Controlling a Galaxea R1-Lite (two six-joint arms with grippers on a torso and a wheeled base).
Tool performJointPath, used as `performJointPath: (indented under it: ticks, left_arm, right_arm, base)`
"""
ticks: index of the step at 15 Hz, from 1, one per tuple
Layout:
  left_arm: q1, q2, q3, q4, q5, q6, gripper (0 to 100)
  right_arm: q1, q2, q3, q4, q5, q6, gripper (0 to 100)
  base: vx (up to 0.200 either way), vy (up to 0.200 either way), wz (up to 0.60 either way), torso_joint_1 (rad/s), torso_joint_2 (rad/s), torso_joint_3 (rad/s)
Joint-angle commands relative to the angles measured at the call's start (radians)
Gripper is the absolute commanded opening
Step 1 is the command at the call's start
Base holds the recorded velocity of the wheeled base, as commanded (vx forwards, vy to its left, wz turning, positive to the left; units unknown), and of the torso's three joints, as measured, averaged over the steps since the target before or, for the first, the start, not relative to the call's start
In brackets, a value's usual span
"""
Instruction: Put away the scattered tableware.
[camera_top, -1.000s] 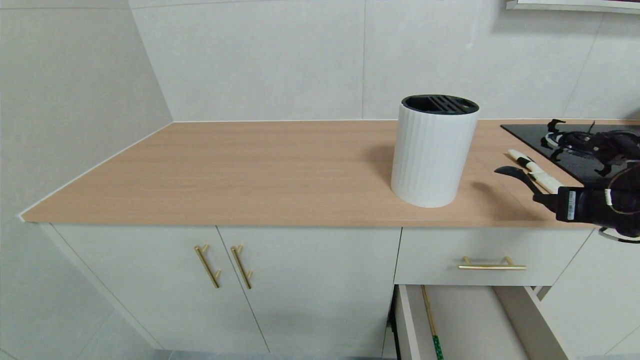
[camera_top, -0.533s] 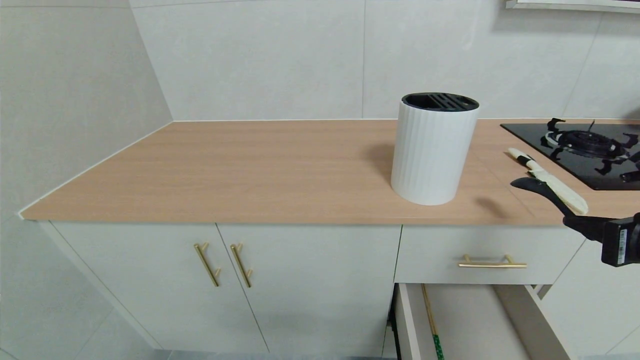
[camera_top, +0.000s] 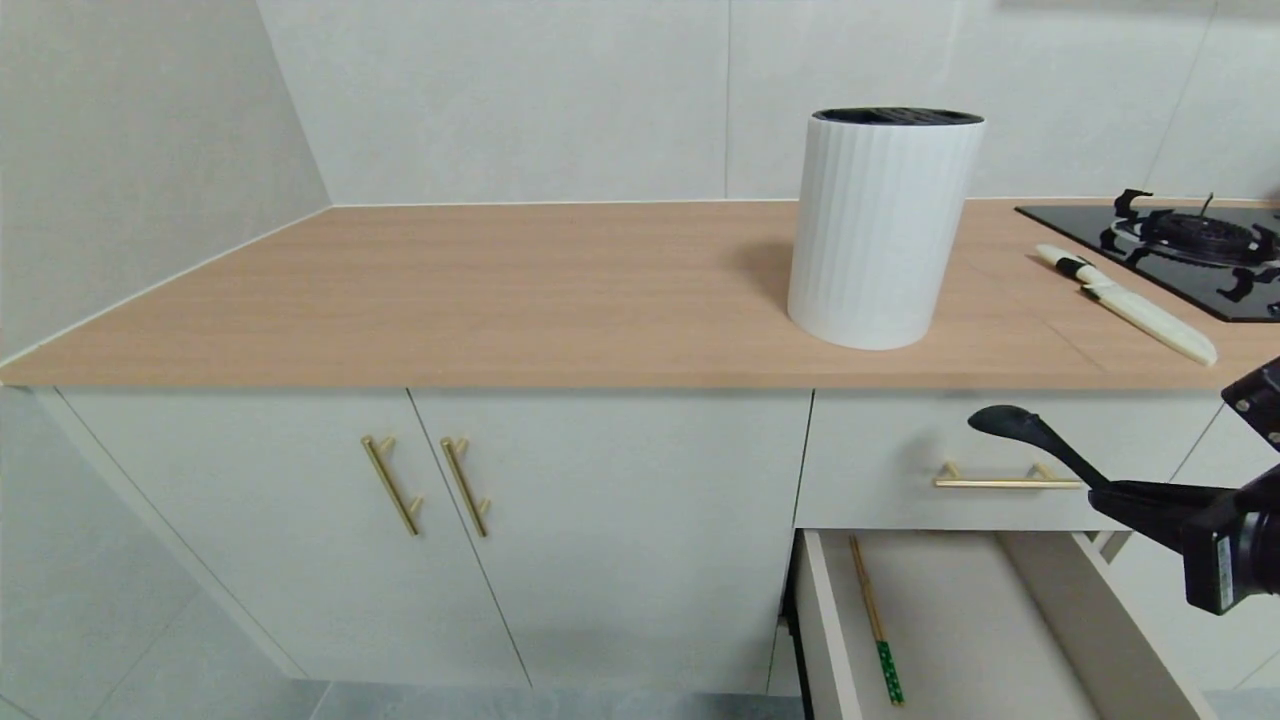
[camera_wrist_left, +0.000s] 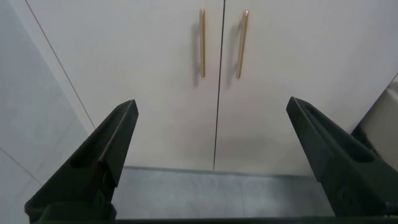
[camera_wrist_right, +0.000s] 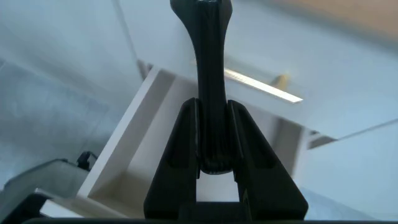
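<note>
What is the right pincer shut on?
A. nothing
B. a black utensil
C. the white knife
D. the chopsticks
B: the right pincer clamps a black utensil; the white knife lies on the countertop, the chopsticks in the open drawer.

The slim black utensil (camera_top: 1030, 440) has one end buried between the fingers of the right tool (camera_wrist_right: 212, 106). In the right wrist view its broad end runs off the frame, so its kind cannot be told. The head view's edges cut off the open pale drawer (camera_top: 815, 620) and the black glass hob (camera_top: 1060, 222). The white ribbed cylindrical holder (camera_top: 880, 230) shows its top edge-on, its slots hidden.
</note>
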Motion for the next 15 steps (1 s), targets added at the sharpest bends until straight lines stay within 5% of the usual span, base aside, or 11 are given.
performJointPath:
  ticks: [1,8,15]
  left_arm:
    - [0.000,0.000,0.000,0.000,0.001,0.000,100]
    - [0.000,0.000,0.000,0.000,0.001,0.000,100]
    - [0.000,0.000,0.000,0.000,0.001,0.000,100]
  right_arm:
    - [0.046,-0.014,0.016,-0.001,0.000,0.000,0]
    - [0.112,0.109,0.058,0.002,-0.008,-0.028,0]
    - [0.032,0.299,0.029,-0.006,-0.035,-0.022,0]
  base:
    - [0.000,0.000,0.00,-0.159,0.47,0.295]
    - [0.000,0.000,0.00,-0.112,0.43,0.311]
    - [0.000,0.000,0.00,-0.012,0.05,0.030]
